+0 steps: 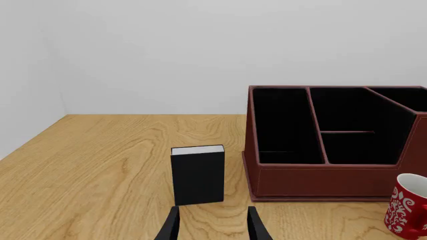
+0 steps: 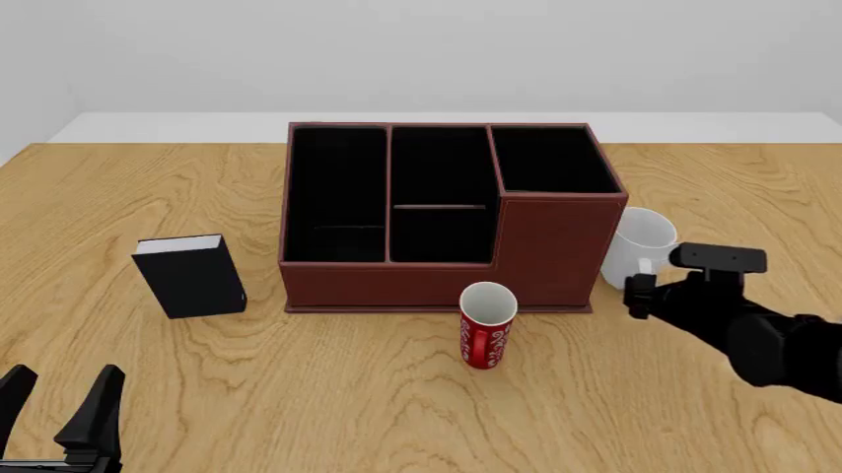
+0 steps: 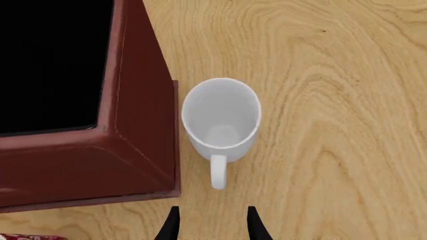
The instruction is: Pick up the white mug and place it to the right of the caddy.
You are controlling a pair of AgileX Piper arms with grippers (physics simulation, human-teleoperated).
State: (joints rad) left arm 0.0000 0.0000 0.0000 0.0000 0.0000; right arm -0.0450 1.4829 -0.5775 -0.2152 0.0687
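The white mug (image 2: 638, 246) stands upright on the table, right beside the caddy's (image 2: 448, 281) right wall. In the right wrist view the mug (image 3: 221, 120) is seen from above, its handle (image 3: 218, 172) pointing toward my right gripper (image 3: 212, 222). That gripper (image 2: 645, 288) hovers just in front of the mug, open, with nothing between its fingers. My left gripper (image 2: 59, 399) sits low at the near left, open and empty; in its own view the gripper (image 1: 213, 226) faces the black book.
A small black book (image 2: 193, 276) stands left of the caddy, straight ahead of the left gripper (image 1: 198, 175). A slim red cup (image 2: 487, 330) with white markings stands in front of the caddy's front wall.
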